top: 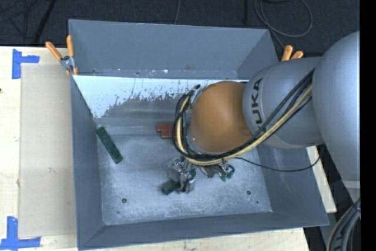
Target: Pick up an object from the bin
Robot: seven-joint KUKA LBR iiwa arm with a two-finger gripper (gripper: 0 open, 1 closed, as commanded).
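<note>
Gripper (pixel 184 176) low over bin floor (pixel 135 191); spread or pressed together, cannot tell. Small dark piece (pixel 172 187) just beside it, leftward. Risk: off-centre close nudges piece away, or scrapes floor. Green bar (pixel 109 144) well apart.

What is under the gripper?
A small dark thing lies on the bin floor at the tip of the gripper. The gripper covers part of it, so its shape is unclear.

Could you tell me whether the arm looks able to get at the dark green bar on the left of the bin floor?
Probably yes: the dark green bar lies alone with nothing on it, and the gripper is low at mid-floor nearby. The bin has a sloped left wall close beside it, which may crowd the approach.
</note>
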